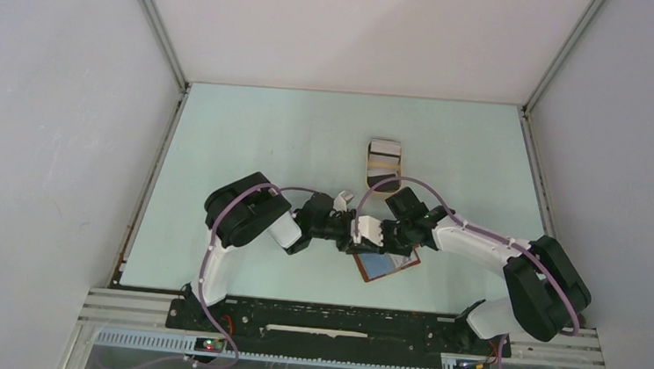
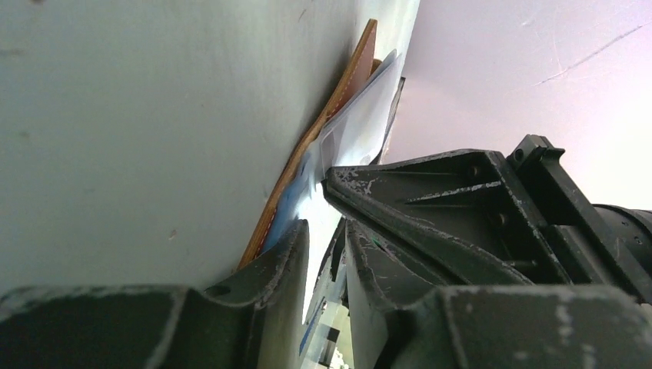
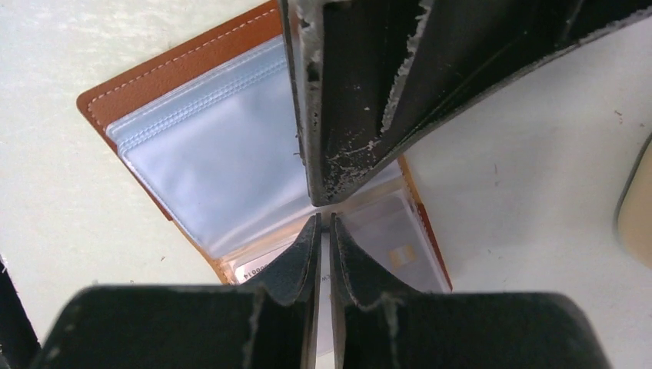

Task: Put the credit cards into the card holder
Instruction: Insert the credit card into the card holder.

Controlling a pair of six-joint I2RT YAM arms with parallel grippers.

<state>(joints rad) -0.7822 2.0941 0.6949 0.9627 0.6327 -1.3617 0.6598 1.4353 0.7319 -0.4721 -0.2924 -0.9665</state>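
Observation:
The reddish-brown card holder [image 1: 401, 270] lies open in front of the arms, its clear sleeves [image 3: 223, 169] facing up. Both grippers meet tip to tip over it. My left gripper [image 1: 348, 230] is partly open at a thin white credit card [image 2: 361, 123]. The card slants along the holder's leather edge [image 2: 350, 77]. In the right wrist view this card [image 3: 392, 247] shows a chip and lies at the lower sleeve. My right gripper [image 3: 324, 227] is shut, with its tips down on that card just below the left fingertips [image 3: 330, 188]. More credit cards [image 1: 385, 145] sit in a tan tray.
The tan oval tray [image 1: 384, 167] stands just behind the grippers, and its rim shows at the right edge of the right wrist view [image 3: 638, 207]. Grey walls enclose the pale green table [image 1: 265, 144] on three sides.

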